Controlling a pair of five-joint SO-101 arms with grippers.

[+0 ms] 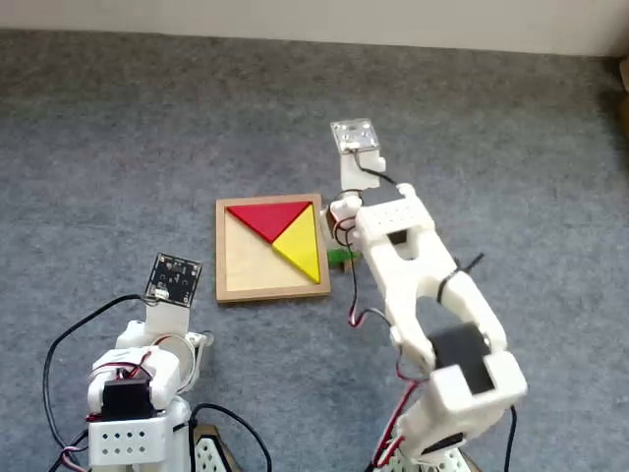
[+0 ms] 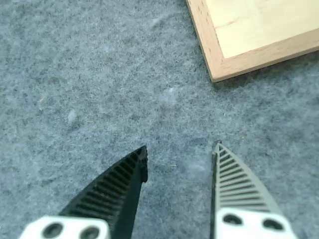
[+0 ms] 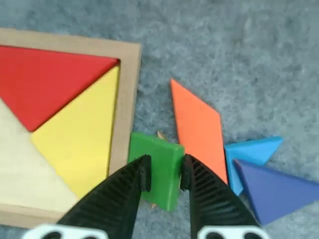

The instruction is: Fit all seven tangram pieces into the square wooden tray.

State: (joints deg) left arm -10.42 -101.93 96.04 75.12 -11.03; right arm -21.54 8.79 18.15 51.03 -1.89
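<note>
right hand (image 3: 165,172) pinches the green square (image 3: 155,155) beside the tray (image 3: 130,89); left hand (image 2: 180,148) spread.

Wooden tray (image 3: 130,89) has the red triangle (image 3: 45,79) and yellow triangle (image 3: 75,134) seated, the green square (image 3: 160,153) is pinched in the right end effector (image 3: 164,172) beside its rim, and the orange parallelogram (image 3: 197,127), light blue triangle (image 3: 251,151) and dark blue triangle (image 3: 271,191) lie just past it.

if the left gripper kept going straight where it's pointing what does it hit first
Probably the bare grey carpet just ahead of the left gripper; the wooden tray corner lies farther on, off to one side.
</note>
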